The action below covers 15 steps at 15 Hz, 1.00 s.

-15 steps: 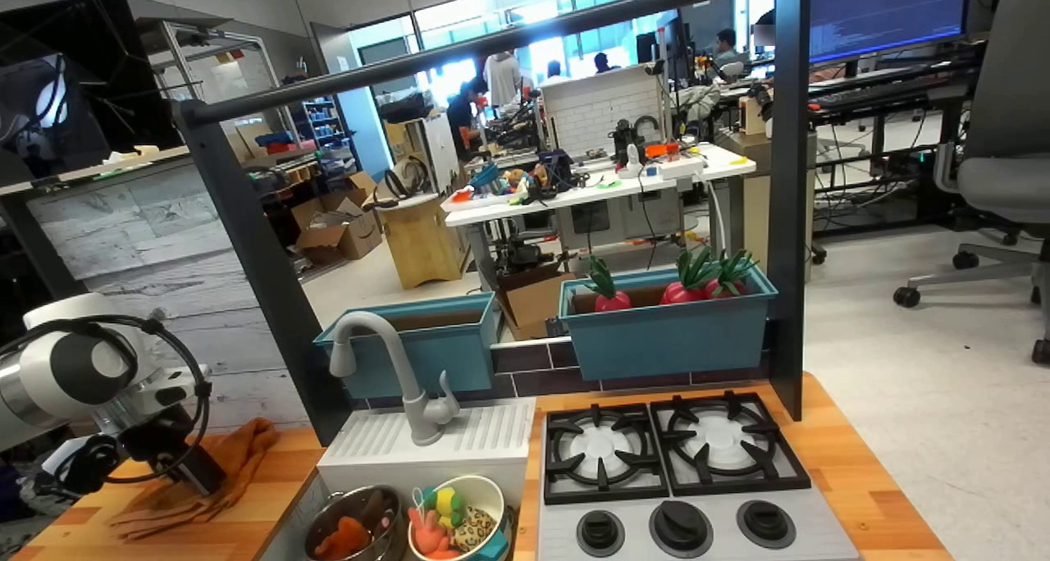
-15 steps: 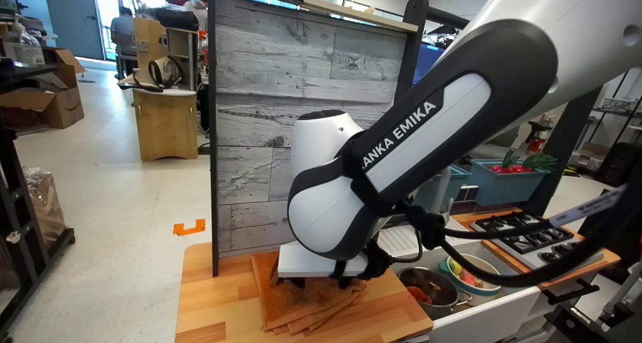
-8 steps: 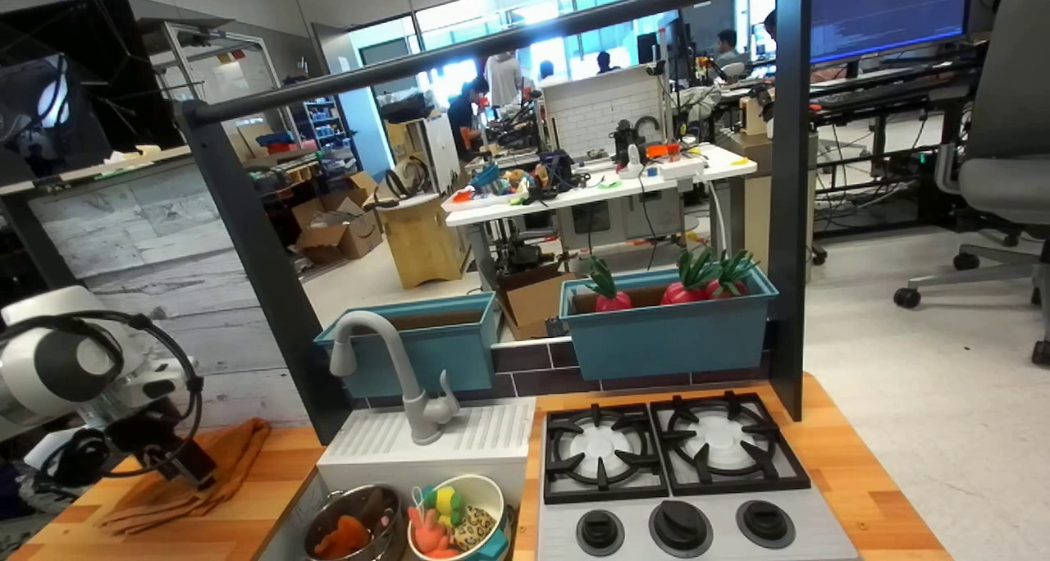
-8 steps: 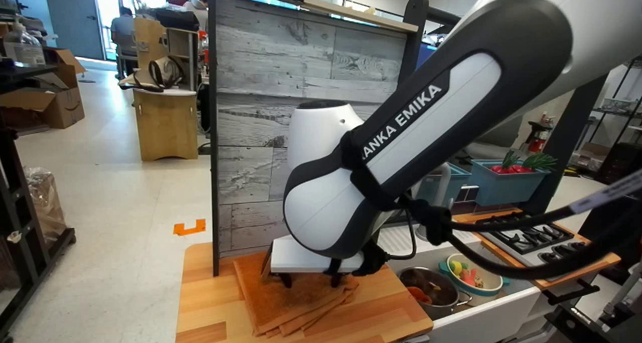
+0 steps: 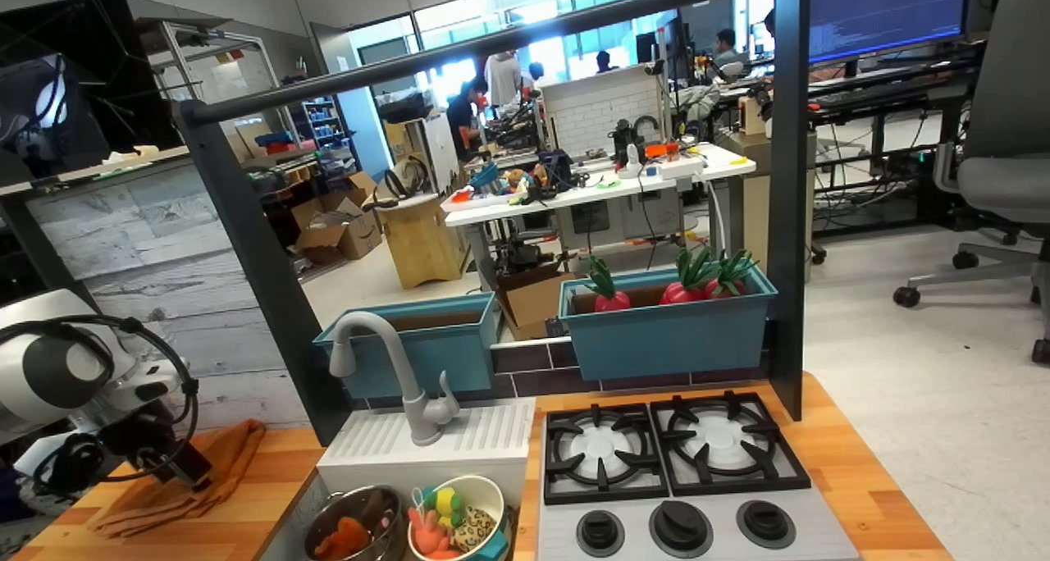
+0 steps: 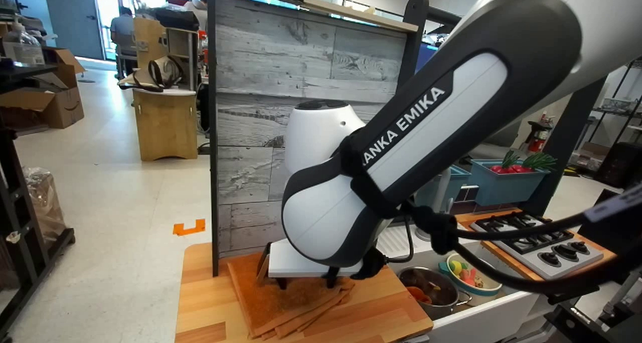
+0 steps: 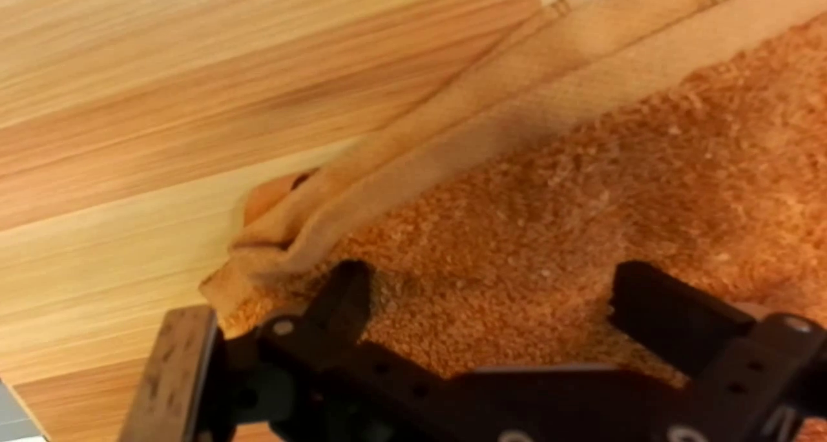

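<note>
Cloth (image 7: 491,248), orange and folded, lies on tabletop (image 7: 129,138) beneath jaws spread wide, nothing pinched; contact unclear. Likely light and limp, fuzzy enough not to slip, hardly fragile; best hold probably along layered edge (image 7: 452,141), thick enough for firm pinch.

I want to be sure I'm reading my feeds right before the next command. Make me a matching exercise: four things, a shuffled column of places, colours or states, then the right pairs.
Things:
1. gripper
2. orange cloth
3. faucet
4. radishes

Places, colours, states:
A. in a teal planter
B. jaws wide apart
C. grey, with an arched neck
D. lying folded on the wooden counter

Pairs: 1-B, 2-D, 3-C, 4-A
</note>
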Motion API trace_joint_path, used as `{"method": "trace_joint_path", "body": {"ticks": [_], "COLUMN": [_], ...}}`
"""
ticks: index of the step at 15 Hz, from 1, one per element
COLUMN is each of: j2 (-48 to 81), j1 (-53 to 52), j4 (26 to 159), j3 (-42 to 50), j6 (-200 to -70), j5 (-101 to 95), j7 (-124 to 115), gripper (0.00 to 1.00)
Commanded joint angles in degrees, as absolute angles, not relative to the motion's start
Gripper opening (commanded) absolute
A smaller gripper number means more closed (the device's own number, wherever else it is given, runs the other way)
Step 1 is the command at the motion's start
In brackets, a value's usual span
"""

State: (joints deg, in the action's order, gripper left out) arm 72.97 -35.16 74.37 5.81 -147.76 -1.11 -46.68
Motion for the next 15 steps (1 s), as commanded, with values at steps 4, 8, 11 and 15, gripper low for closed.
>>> {"method": "trace_joint_path", "body": {"ticks": [4,8,11,15], "j2": [75.5,73.8,71.7,68.4], "j1": [-36.6,-39.3,-40.7,-40.2], "j4": [72.6,76.8,79.4,85.9], "j3": [3.7,0.9,3.1,11.9], "j6": [-146.4,-148.8,-147.0,-148.7], "j5": [-2.4,-3.0,-2.7,-2.1], "j7": [-44.6,-39.6,-40.8,-48.1], "gripper": [1.00,1.00,1.00,1.00]}}
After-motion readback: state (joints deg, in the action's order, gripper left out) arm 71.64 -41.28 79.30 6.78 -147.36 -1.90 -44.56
